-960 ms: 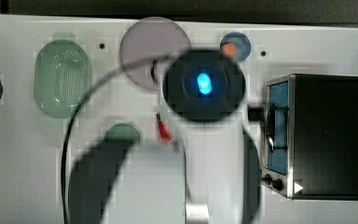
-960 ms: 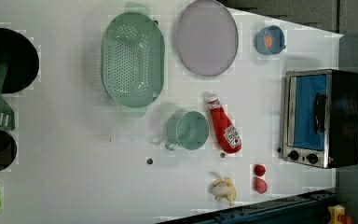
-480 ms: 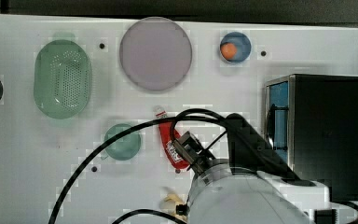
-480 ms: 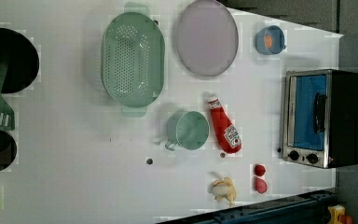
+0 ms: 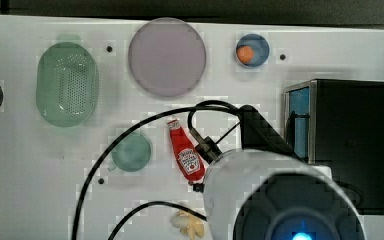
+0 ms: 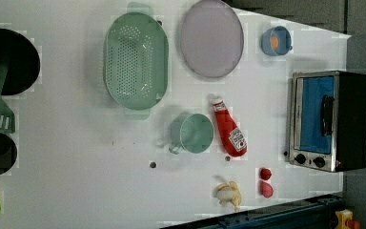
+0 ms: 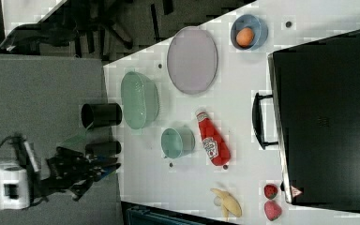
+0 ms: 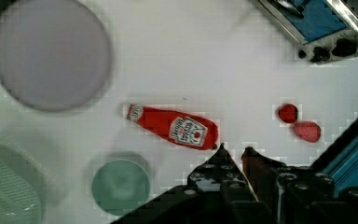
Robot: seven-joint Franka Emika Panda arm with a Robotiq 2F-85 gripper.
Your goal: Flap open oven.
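1. The oven (image 6: 328, 121) stands at the table's (image 6: 76, 181) edge on the left view's right, door closed.
2. Bare tabletop lies between its door and the ketchup bottle (image 6: 228, 131).
3. The wrist view shows the gripper (image 8: 235, 154) above the table, fingertips nearly together, holding nothing; strawberries (image 8: 300, 123) lie nearby.

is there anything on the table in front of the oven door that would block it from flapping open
Nothing visible does. In the left view the oven has its door shut, and the white table facing the blue glass and black handle is bare. The ketchup bottle and two strawberries lie apart from it.
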